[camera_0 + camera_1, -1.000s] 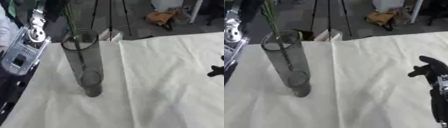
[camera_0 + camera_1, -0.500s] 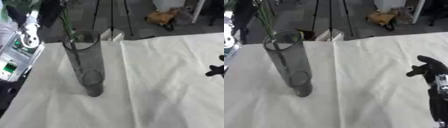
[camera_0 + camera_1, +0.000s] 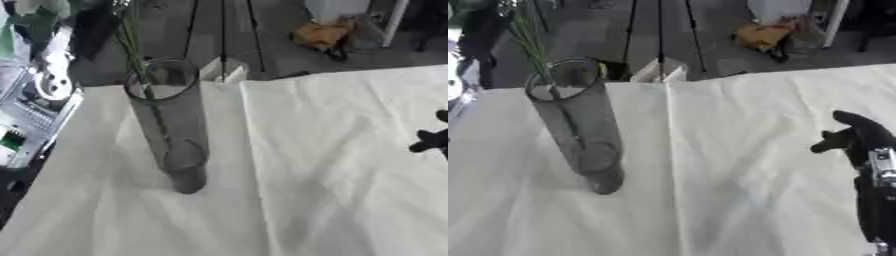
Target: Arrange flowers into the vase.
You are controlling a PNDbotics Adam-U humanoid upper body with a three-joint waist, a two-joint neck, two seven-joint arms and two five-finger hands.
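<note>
A tall grey see-through vase (image 3: pixel 171 125) stands upright on the white cloth (image 3: pixel 332 165), left of centre. Thin green stems (image 3: pixel 133 47) come down from the top edge and pass into its mouth; their tops are cut off by the picture. My left arm (image 3: pixel 48 85), silver and black, runs up the left edge beside the vase; its hand is lost in the dark blur at the top left. My right hand (image 3: pixel 861 140) rests at the right edge, black, fingers relaxed and thumb pointing left, holding nothing, well apart from the vase.
Beyond the table's far edge lie a dark floor, tripod legs (image 3: pixel 223 30), a small white box (image 3: pixel 223 70) and an orange-brown bundle (image 3: pixel 324 32). The cloth is creased and has a seam running down its middle.
My left arm has drawn back toward the left edge. The stems stay in the vase's mouth. The right hand has barely moved.
</note>
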